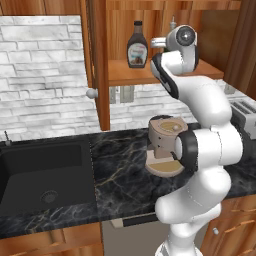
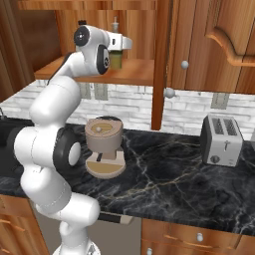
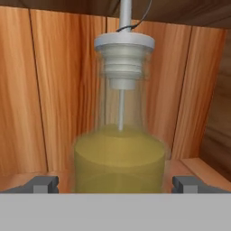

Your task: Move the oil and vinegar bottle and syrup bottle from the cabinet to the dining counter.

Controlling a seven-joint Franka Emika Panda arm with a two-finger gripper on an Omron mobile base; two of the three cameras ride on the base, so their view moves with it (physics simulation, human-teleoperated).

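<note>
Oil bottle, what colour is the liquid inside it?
Yellow-green, filling the lower part of the clear glass oil bottle; clearest in the hand view.

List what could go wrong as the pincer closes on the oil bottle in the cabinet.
1. The open pincer straddles the oil and vinegar bottle low on its round glass body; a weak squeeze might let it slip.
2. The syrup bottle stands beside it on the cabinet shelf; a sideways pull-out could knock it over.

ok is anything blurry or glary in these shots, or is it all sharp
Hand view: oil bottle close up, soft-edged, glass nearly see-through, open claw tips either side. Left base view: syrup bottle label fuzzy, no glare. Right base view: even light, toaster sharp.
</note>
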